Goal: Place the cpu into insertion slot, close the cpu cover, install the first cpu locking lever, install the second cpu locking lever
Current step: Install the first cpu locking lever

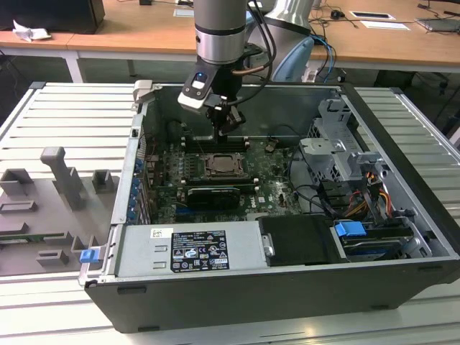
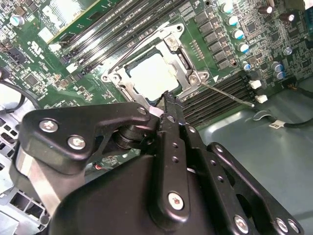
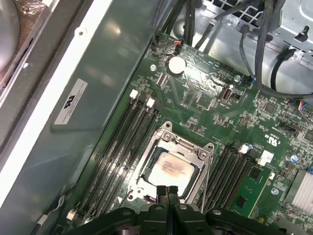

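Now the gripper is hovering with fingers pressed together, gripping nothing; the cpu is lying just below its tips, framed by the lowered cover.

Exterior view high, oblique, over the whole case; both wrist views close above the shared cpu.

Long wooden desks behind a ribbed grey metal worktable
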`<state>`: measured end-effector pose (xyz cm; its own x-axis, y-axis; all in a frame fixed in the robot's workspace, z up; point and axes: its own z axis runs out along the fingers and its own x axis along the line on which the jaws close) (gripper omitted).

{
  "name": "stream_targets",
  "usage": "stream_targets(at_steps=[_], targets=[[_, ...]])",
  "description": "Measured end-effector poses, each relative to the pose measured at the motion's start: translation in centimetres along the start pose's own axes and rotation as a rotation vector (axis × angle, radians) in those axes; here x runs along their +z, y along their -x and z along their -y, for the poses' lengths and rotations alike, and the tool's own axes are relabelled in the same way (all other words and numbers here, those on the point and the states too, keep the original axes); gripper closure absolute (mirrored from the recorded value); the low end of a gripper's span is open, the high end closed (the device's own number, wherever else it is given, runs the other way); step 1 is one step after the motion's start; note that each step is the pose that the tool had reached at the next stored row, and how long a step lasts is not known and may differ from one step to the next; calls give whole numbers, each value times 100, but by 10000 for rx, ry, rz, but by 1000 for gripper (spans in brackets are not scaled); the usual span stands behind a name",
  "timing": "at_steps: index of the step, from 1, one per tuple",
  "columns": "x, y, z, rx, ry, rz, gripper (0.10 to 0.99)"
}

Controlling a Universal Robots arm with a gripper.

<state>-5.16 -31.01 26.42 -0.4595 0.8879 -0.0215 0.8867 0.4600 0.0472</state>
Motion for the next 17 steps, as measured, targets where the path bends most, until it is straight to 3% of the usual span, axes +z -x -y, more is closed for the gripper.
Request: stream_targets(at_steps=[6,17], targets=[[0,0,0,-553,12,-26,980],[0,0,0,-1078,24,-51,980]])
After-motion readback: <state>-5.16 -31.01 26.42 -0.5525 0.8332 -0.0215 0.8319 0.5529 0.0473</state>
